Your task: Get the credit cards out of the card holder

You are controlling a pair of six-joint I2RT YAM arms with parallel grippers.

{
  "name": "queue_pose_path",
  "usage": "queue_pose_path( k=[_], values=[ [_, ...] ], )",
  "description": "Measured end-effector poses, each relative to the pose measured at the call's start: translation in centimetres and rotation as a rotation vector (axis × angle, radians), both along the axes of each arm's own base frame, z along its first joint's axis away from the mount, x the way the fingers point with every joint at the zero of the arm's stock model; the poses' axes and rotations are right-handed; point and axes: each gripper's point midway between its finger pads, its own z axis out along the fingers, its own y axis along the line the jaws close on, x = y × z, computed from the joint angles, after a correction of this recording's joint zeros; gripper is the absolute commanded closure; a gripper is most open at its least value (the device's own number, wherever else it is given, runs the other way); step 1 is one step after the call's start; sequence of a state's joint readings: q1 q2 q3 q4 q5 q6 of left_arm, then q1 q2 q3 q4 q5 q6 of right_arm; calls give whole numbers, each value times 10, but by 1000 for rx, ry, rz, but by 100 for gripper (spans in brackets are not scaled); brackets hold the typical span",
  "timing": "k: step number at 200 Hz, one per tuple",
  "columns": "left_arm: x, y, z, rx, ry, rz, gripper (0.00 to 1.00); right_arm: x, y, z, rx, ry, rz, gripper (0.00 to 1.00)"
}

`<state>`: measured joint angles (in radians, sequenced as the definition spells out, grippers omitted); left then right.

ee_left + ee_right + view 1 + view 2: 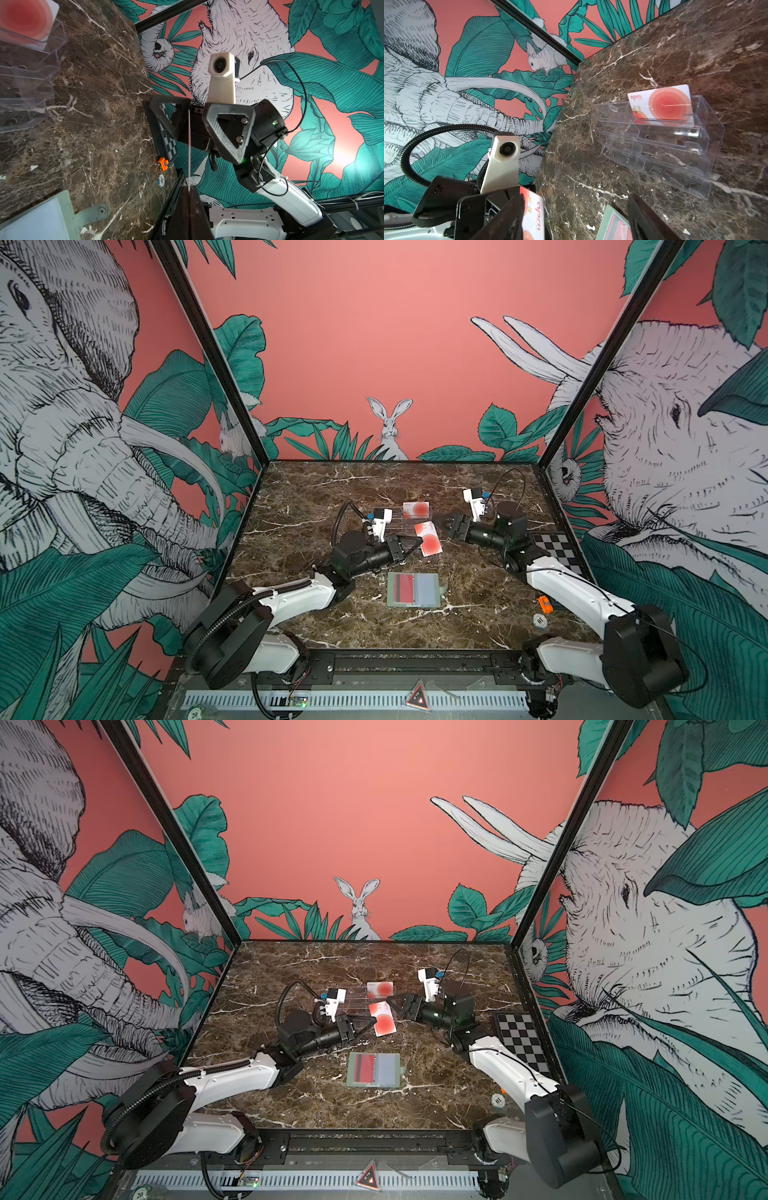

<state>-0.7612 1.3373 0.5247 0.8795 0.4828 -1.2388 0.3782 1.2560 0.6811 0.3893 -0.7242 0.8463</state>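
The pale green card holder point(432, 593) lies open flat on the marble near the front centre, and a red credit card with a dark stripe point(404, 588) sits in its left sleeve. My left gripper point(417, 540) is shut on a white credit card with red circles point(430, 545) and holds it above the table behind the holder. That card shows edge-on in the left wrist view point(189, 145). My right gripper point(440, 522) is open at the card's far edge. The card point(533, 214) stands between its jaws, close to one finger point(508, 218).
A clear acrylic tiered stand point(390, 516) stands behind the grippers with another white and red card point(417, 510) in its top tier. A black-and-white checkered board point(557, 549), an orange toy car point(544, 604) and a poker chip point(539, 619) lie at the right.
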Motion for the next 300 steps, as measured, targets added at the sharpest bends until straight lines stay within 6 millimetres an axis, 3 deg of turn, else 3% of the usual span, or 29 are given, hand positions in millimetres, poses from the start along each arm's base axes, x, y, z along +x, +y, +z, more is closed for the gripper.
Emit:
queue_pose_path(
  k=[41,94,140,192,222,247,264,300],
  values=[
    [2,-2,1,-14,-4,1,100,-1,6,0,59,10,30,41],
    [8,-7,-8,-26,18,5,100,-5,7,5,92,0,48,48],
    [14,-11,2,-51,0,8,100,-12,6,-5,99,28,54,54],
    [15,-11,0,-41,-2,12,100,-14,7,0,118,22,65,61],
    [16,-11,-2,-33,-8,16,100,-16,8,4,139,8,81,79],
    [18,-14,-6,-25,-4,18,87,-18,9,6,152,8,93,100],
    [21,-15,-13,-12,10,25,78,-19,10,10,163,-2,100,100],
    [23,-14,-15,1,-3,35,35,-19,10,6,157,12,101,100]
  ],
)
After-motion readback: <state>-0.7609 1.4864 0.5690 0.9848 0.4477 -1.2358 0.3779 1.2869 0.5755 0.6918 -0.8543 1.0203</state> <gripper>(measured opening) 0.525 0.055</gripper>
